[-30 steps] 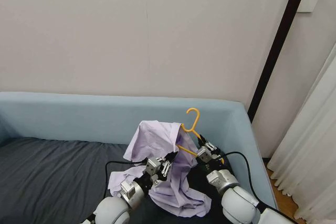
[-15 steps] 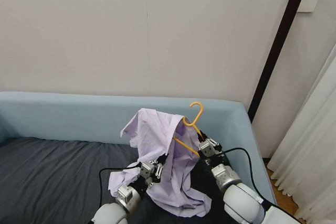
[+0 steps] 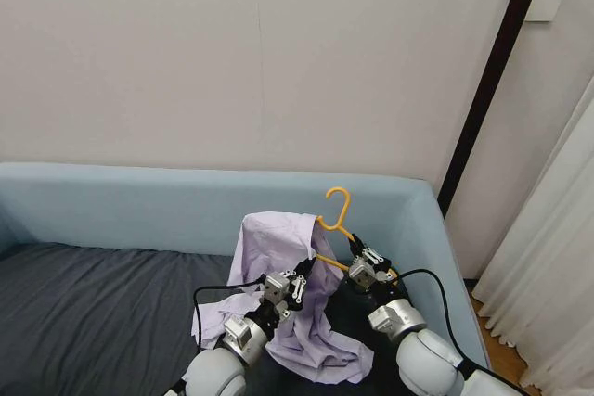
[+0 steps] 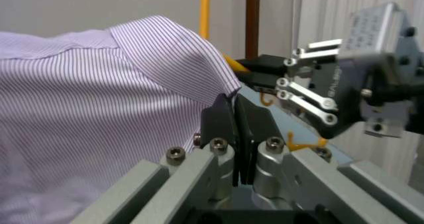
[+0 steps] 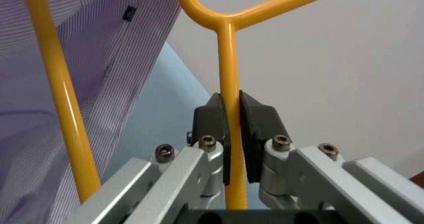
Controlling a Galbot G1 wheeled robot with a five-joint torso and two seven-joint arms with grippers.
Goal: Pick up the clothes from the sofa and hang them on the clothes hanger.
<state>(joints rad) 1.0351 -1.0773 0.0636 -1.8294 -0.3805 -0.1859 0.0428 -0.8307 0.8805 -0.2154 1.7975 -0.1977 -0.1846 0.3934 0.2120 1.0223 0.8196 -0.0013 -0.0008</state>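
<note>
Sofa (image 3: 111, 201), pale blue, just one. Above its right end hangs one lilac shirt (image 3: 278, 238), draped on one yellow hanger (image 3: 336, 206). Two grippers work there: the left gripper (image 3: 290, 287) is clenched on the shirt's edge, and the right gripper (image 3: 364, 268) is clenched on the hanger's shoulder. The left wrist view resolves fine stripes that look plain from the head.

Shirt (image 3: 277, 246) and hanger (image 3: 332, 262) lower than half a second ago, left end effector (image 3: 297, 280) higher.

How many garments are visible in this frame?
1: a lilac striped shirt draped over the yellow hanger, pinched by the left gripper, its hem trailing onto the sofa. Its folds may hide another.
</note>
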